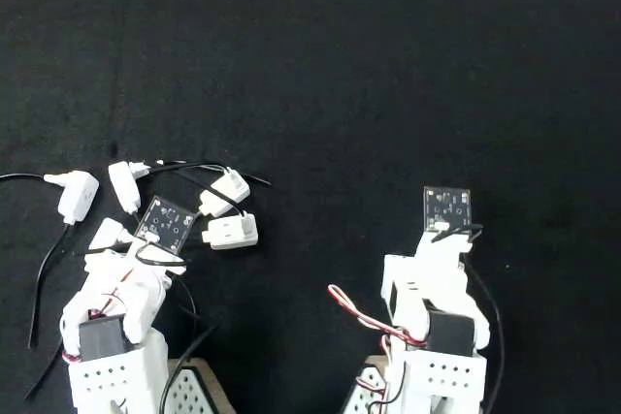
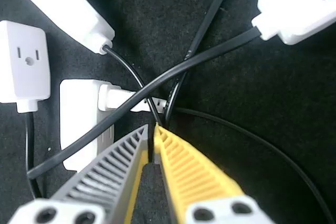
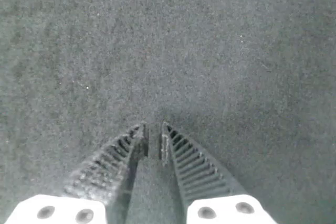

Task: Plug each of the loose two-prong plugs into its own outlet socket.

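On the left side of the table (image 1: pixel 340 75), my left gripper (image 2: pixel 155 129) is squeezed shut just above a thin black cord (image 2: pixel 126 66). Just past its tips, a white plug (image 2: pixel 123 98) touches a white socket block (image 2: pixel 79 129). More white sockets (image 2: pixel 23 61) lie around, with cords crossing. My right gripper (image 3: pixel 153 132) is pinched closed, low over the table.

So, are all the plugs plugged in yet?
Not yet. One white plastic plug looks pushed into a white socket block. The left hand is shut just above a thin black cord. The white square socket is empty, and the right hand holds nothing.
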{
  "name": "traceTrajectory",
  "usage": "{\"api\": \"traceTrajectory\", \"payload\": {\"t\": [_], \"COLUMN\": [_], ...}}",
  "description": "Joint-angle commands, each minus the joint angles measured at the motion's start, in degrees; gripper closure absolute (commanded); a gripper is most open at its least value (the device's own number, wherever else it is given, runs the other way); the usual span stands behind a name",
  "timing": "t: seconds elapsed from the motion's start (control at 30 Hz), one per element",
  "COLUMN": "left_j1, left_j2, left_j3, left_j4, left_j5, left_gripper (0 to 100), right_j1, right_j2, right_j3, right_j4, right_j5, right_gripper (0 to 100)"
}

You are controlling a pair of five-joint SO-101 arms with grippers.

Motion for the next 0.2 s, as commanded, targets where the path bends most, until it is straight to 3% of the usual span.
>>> {"api": "traceTrajectory", "payload": {"t": [0.0, 0.17], "left_j1": [0.5, 0.5], "left_j2": [0.2, 0.2], "left_j3": [1.1, 1.1], "left_j4": [1.1, 1.1], "left_j5": [-0.5, -0.5], "left_gripper": [96, 96], "right_j1": [0.7, 0.7], "right_j2": [-2.5, -2.5], "right_j3": [-0.1, -0.1], "right_j4": [0.3, 0.3], "right_j5": [0.2, 0.2], "right_gripper": [95.2, 95.2]}}
